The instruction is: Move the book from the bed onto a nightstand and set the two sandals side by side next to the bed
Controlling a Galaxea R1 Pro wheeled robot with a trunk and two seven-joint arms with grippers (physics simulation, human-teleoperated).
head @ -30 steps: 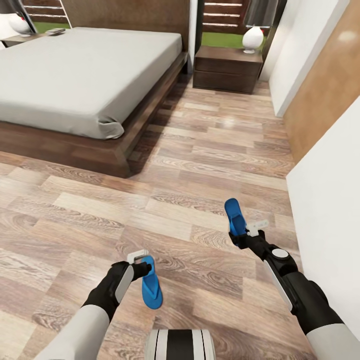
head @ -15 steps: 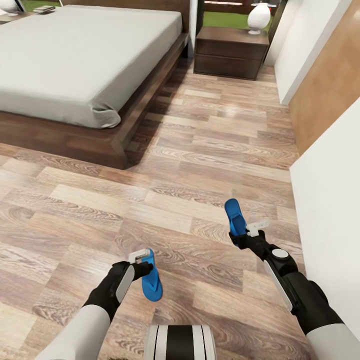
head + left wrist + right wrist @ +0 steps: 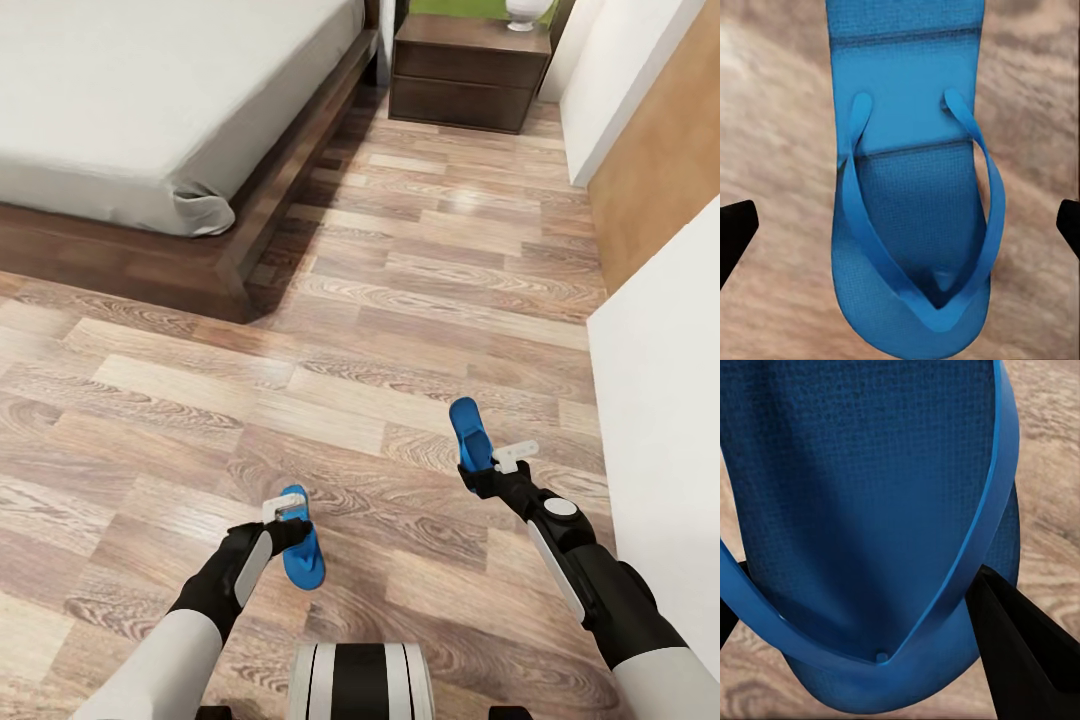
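Left claw: open above one blue sandal, the sandal lying on the plank floor. Showing in the left wrist view as a sandal with thin toe straps meeting at the toe post, dark fingertips standing at either side of it.

Right claw: clamping the other sandal, carrying it raised and pointing away from the robot, near the white wall on the right. Appearing in the right wrist view as a sandal close up, a black finger pressing against its edge by the strap.

Bed: standing at the far left of the floor, light grey mattress on a dark wood frame, corner of the frame well apart from both sandals.

Nightstand: sitting at the far edge of the floor, just beside the head end of the bed, a white rounded object resting on its top.

Wood wall panel: running along the far right.

Book: cannot tell where.
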